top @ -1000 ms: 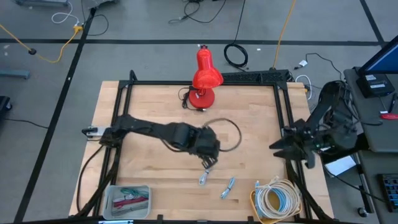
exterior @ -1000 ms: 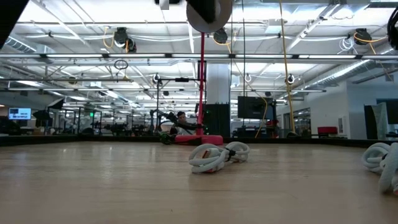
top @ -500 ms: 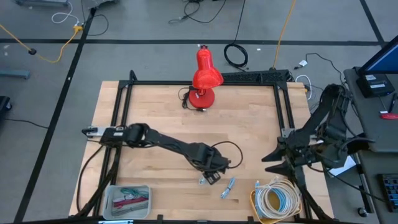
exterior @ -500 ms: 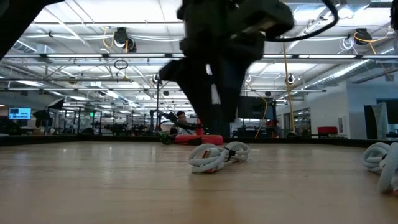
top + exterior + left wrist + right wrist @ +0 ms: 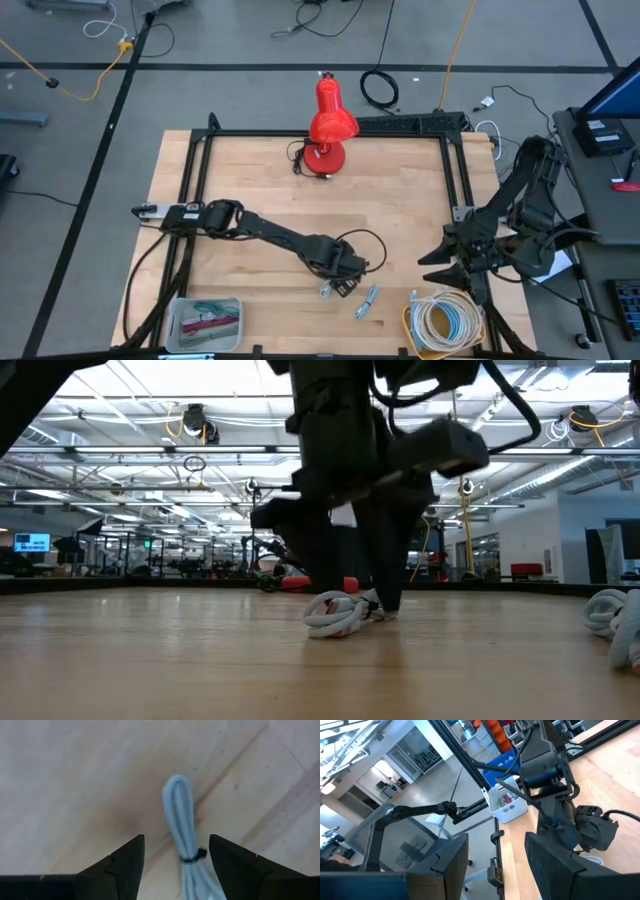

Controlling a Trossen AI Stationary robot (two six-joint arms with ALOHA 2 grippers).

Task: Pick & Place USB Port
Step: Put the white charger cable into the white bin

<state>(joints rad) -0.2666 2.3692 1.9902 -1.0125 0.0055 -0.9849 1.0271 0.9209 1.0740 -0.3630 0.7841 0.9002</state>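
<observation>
White cable (image 5: 181, 827), tied in a little bundle, lies on the wooden table (image 5: 250, 170). I take it for the USB thing I have to move. It sits well in front of the red lamp (image 5: 330, 125), toward the near edge of the table. My left gripper (image 5: 345, 275) is down low right over the bundle. Its two fingers (image 5: 125, 865) stand apart, released, with the bundle between them, nearer one finger. Nothing is gripped yet. A second small bundle (image 5: 366, 300) lies just beside it, a bit farther from the lamp.

My right gripper (image 5: 440, 255) waits at the table's right edge, off to the side of the lamp, beside a big coil of cable (image 5: 445, 322). Its fingers stand apart too, and they hold nothing.

I think I am at the grab step. Next I should go down a touch, get the bundle in the middle, and then squeeze. A small white bin (image 5: 205, 322) sits at the near left corner; maybe the bundle goes in there.
</observation>
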